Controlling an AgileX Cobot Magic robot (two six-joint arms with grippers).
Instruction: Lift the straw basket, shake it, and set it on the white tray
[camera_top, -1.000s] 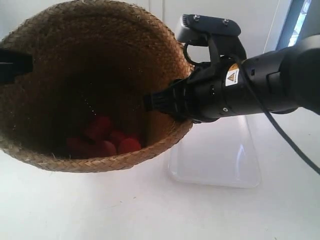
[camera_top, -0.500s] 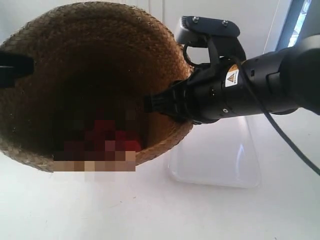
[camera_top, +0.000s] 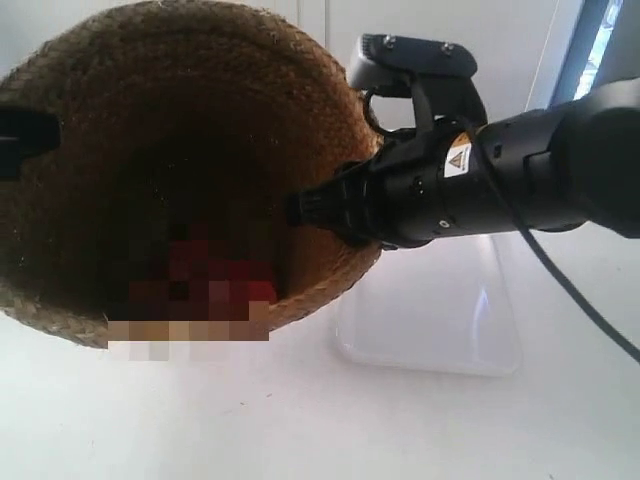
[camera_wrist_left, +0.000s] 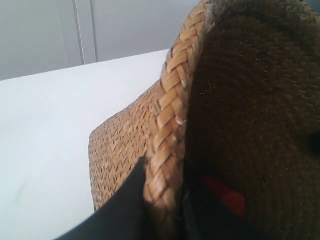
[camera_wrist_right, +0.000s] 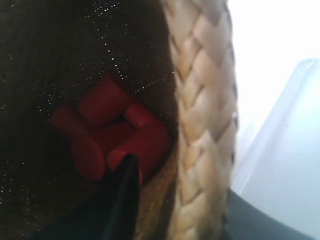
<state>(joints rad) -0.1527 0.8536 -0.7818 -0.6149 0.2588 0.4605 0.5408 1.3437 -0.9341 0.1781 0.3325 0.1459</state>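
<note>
Straw basket (camera_top: 150, 120) tilted | left claw (camera_wrist_left: 162, 200) gripping rim | right claw (camera_wrist_right: 192, 200) gripping rim | white tray (camera_top: 430, 330) beside

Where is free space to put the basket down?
The tray, beside the basket under the right arm, looks bare. The table in front of both is bare too. Crowded: the rim, pinched by the left gripper and right gripper.

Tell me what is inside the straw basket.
Several red cylindrical pieces lie piled at the bottom of the straw basket. The pile hides the floor beneath, and one finger of the right hand covers its edge.
</note>
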